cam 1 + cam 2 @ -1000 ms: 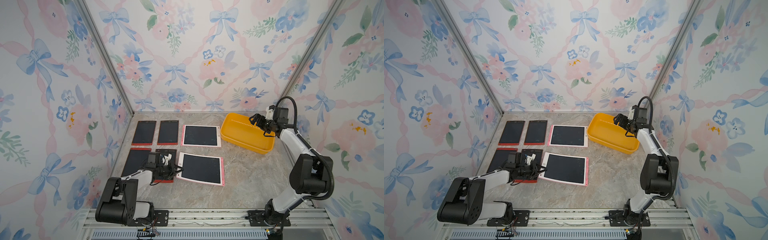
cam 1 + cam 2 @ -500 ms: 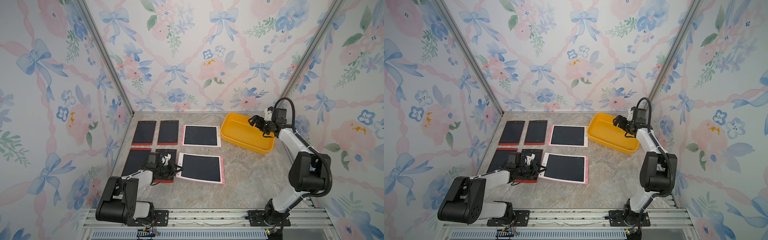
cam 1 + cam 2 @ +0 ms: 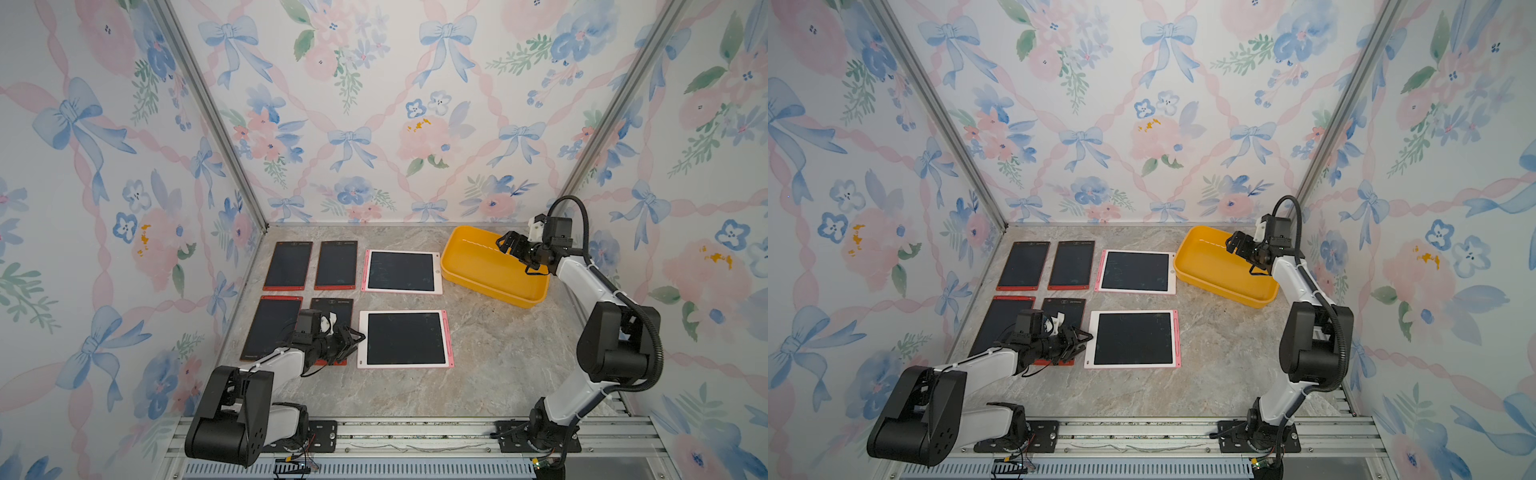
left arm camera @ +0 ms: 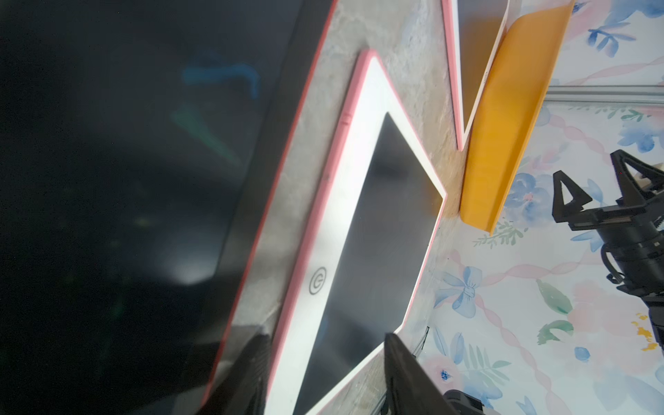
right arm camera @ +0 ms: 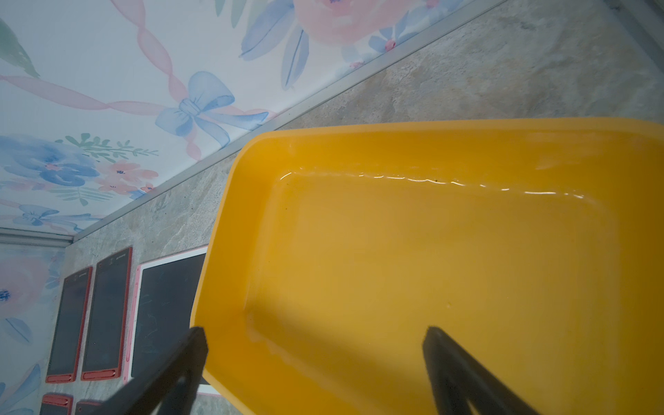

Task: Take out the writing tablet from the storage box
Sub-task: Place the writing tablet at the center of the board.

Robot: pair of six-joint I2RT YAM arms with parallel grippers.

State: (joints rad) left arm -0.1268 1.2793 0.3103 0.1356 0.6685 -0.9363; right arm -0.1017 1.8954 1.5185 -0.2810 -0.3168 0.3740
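The box [image 3: 459,272] sits near the table's [image 3: 478,353] far right corner, skewed to the edges. It is a shallow yellow-orange plastic tub with rounded corners and a rolled rim. In the right wrist view its glossy floor [image 5: 431,269] shows bare, with a thin line of glare where the floor bends up into the far wall.

The right fingers [image 3: 508,242] are black and strutted. They hang over the box's far right part, spread wide and gripping nothing; both tips [image 5: 452,366] frame the yellow floor.

The tablets lie flat on the grey, veined, stone-look table, in two rows of three running from the left edge towards the middle. Each row has two narrow red tablets [image 3: 288,265] and then one wider pink tablet. The red ones have dark matte screens, thin red frames and a thicker red band at one end. The far pink tablet [image 3: 401,271] lies just beside the box. The near pink tablet [image 3: 405,338] has a white bezel, a pink edge and a round button mark [image 4: 318,282].

The left fingers [image 3: 355,333] are low over the near row's second red tablet [image 3: 343,306], with their tips at the near pink tablet's left edge. In the left wrist view they stand released and apart [image 4: 406,373], with that edge between them. I cannot tell whether they touch it.
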